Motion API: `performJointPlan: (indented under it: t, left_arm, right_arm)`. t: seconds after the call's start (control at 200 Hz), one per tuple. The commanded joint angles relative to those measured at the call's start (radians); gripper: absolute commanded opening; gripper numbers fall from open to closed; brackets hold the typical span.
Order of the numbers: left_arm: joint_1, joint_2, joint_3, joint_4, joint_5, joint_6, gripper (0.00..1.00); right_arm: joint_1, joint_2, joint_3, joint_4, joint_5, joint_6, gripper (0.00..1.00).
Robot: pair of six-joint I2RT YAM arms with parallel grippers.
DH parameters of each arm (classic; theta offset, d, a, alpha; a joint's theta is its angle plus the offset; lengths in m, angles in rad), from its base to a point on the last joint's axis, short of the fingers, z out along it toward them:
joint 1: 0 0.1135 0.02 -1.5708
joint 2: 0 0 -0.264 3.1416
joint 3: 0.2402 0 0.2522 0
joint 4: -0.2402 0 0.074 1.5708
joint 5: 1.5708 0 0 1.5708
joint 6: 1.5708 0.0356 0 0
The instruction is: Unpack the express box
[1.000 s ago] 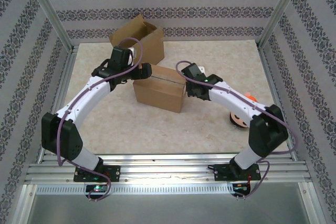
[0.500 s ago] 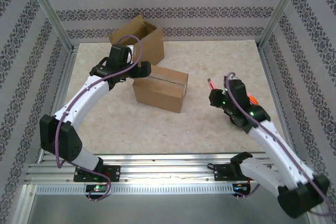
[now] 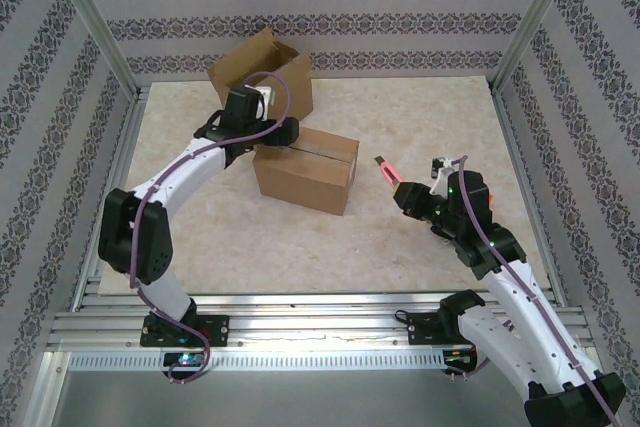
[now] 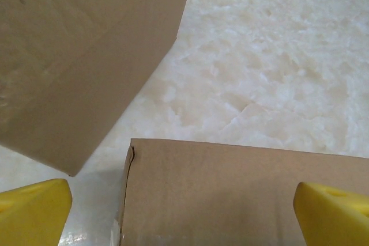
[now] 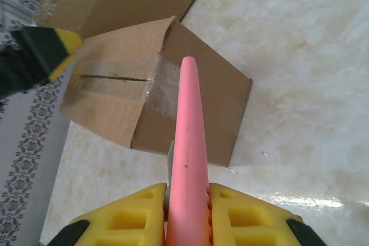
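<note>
The express box (image 3: 305,169) stands in the middle of the top view on the table (image 3: 400,107), and its top flaps lie flat and closed. In the right wrist view a dark line runs along the seam between the flaps, so I think the tape there is already cut, at least partly. About the clear tape on the box end I cannot tell. The left gripper (image 3: 275,134) is above the left end of the box, its jaws spread wide and grasping nothing. The right gripper (image 3: 408,194) is to the right of the box and apart from it. It is clenched on a pink tool (image 3: 388,172), probably a cutter. What is left: to lift the flaps and to take out the contents. An open carton (image 3: 262,72) stands behind, in the upper left.
</note>
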Motion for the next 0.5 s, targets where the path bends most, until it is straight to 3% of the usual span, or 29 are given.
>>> performJointPlan:
  t: [0.0,0.495]
  left_arm:
    - [-0.01,0.015,-0.037,0.107,0.014,0.013,0.97]
    - [-0.017,-0.035,-0.309,0.306,0.011,-0.009,0.91]
  right_arm:
    - [-0.006,-0.023,-0.014,0.055,-0.038,0.014,0.0]
    - [0.011,-0.012,-0.011,0.059,-0.071,0.065,0.0]
